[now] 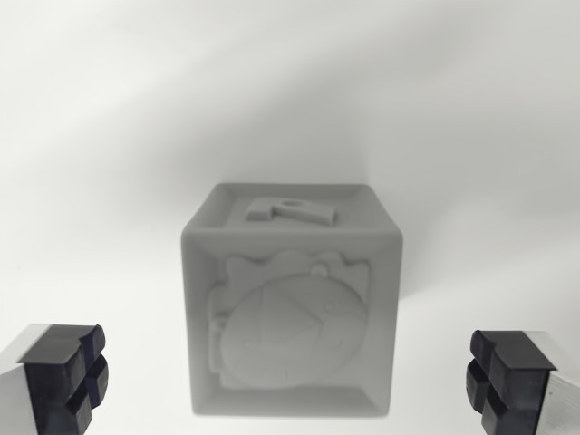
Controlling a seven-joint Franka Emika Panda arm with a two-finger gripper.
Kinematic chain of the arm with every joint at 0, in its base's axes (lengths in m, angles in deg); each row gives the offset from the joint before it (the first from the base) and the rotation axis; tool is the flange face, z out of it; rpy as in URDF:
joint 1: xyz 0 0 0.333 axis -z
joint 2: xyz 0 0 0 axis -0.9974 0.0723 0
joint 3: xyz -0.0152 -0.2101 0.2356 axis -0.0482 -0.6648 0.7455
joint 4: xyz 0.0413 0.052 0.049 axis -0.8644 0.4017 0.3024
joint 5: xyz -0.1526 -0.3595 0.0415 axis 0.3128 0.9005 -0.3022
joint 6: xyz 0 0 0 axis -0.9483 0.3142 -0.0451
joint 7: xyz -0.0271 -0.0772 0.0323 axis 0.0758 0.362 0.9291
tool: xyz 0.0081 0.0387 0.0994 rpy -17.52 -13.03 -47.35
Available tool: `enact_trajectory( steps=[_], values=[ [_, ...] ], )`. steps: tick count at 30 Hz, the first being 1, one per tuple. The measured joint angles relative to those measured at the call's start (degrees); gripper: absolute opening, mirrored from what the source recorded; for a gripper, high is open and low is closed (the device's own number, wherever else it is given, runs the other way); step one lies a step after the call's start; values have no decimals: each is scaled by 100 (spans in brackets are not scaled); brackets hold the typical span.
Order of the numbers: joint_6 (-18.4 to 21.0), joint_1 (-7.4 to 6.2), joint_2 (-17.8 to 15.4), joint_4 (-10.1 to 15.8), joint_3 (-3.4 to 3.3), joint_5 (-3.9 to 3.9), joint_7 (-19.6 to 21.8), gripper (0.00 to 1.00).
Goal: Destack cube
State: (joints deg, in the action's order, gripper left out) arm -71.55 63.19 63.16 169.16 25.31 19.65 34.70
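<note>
A pale grey cube (292, 304) with a raised cartoon relief on its near face and a raised shape on its top stands in the middle of the wrist view on a white surface. Only this one cube shows; I cannot tell whether another lies under it. My gripper (290, 381) is open, its dark-padded fingertips (68, 372) at the lower left and lower right corners, well apart from the cube's sides. The cube sits between the fingers and slightly beyond them, touching neither.
A plain white surface (290, 91) spreads all around the cube, with a soft shadow behind it. No other object or edge shows.
</note>
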Motion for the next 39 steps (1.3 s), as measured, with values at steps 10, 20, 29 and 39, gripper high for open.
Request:
enact_trajectory(
  steps=[10, 20, 29, 39],
  values=[
    [468, -18, -541, 65, -26, 26, 18, 100],
    [1059, -19, -1155, 83, -32, 79, 56, 100],
    [1624, -18, -1660, 18, -32, 108, 81, 100],
    [2208, -18, -2086, -138, -32, 126, 96, 100]
  ],
)
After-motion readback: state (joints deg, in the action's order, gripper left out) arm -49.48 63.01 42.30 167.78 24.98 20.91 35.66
